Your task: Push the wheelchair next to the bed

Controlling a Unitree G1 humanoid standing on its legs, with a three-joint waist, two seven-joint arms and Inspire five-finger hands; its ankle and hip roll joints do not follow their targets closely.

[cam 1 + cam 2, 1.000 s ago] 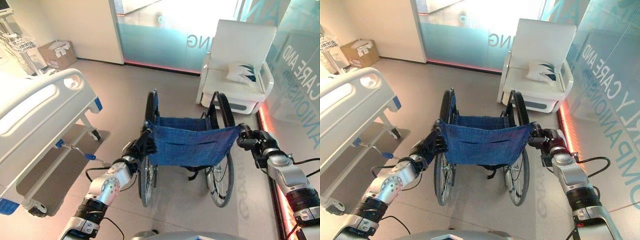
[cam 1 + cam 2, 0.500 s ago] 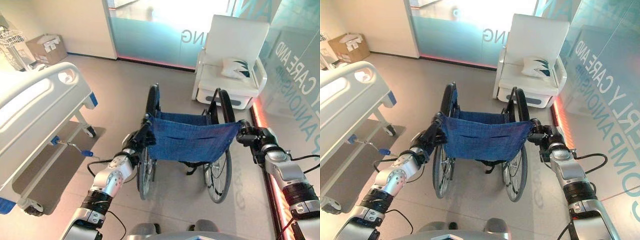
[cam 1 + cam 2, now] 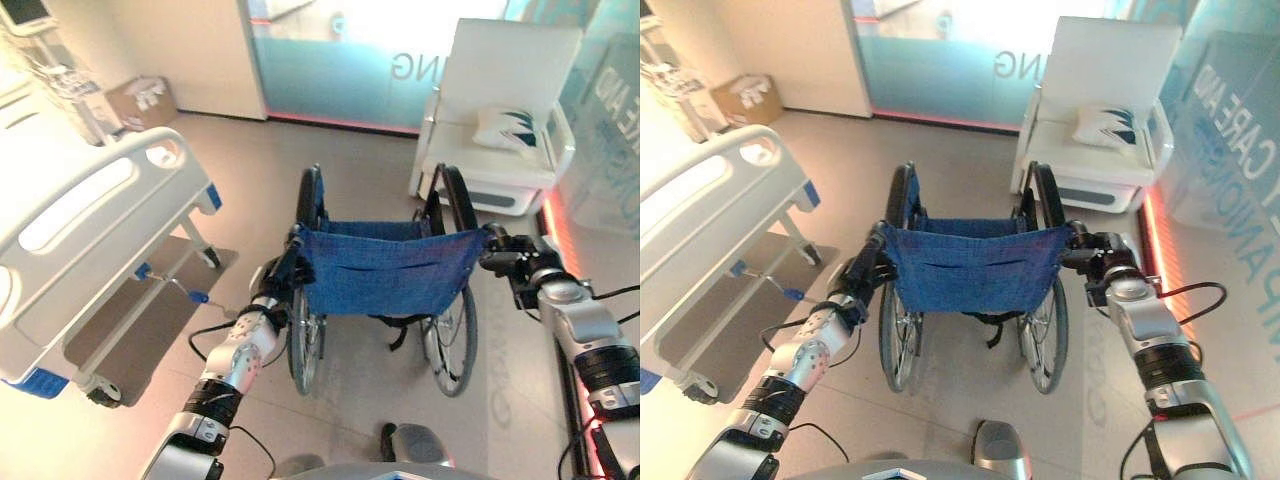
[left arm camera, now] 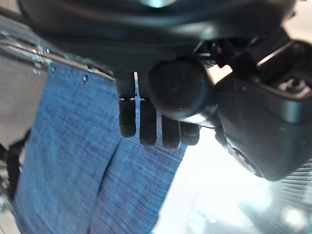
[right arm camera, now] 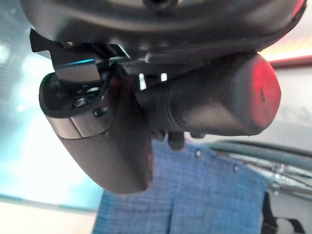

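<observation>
Left hand (image 3: 283, 283) curls its dark fingers round the wheelchair's rounded black left push grip (image 4: 181, 89); right hand (image 3: 520, 262) wraps the ribbed right grip (image 5: 214, 95). The wheelchair (image 3: 385, 270), woven blue cloth back and thin spoked wheels, stands on smooth grey floor (image 3: 250, 170), near the white moulded bed (image 3: 95, 225) at its left.

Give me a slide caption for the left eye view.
Both hands grip the wheelchair, bed on its left.
</observation>
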